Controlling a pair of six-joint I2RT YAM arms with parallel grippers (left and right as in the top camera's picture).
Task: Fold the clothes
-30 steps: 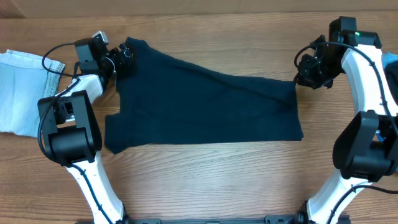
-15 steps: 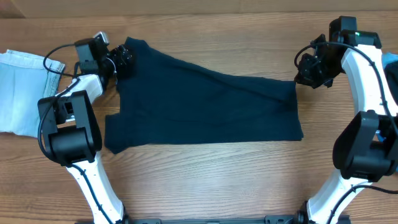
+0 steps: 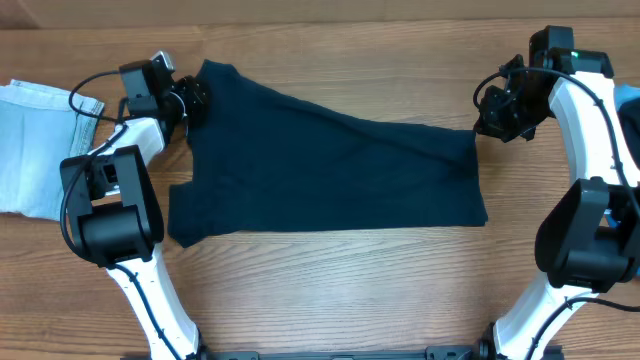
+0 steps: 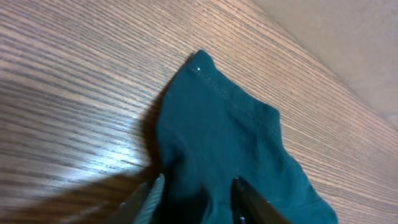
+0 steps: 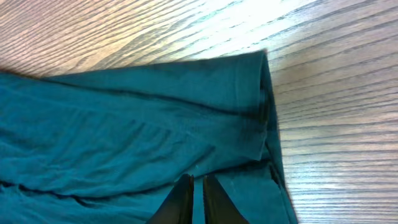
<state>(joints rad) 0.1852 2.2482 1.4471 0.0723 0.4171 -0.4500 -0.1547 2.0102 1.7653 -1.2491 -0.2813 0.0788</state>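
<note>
Navy garment lies flat, creased, mid-desk. My left tool is spread astride one corner. I can't tell whether the right tool is pinching.

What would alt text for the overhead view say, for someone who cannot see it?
A navy garment lies spread on a wooden table, with a robot arm at each side reaching to a top corner: the left gripper and the right gripper. A pale blue piece lies at the far left edge.
</note>
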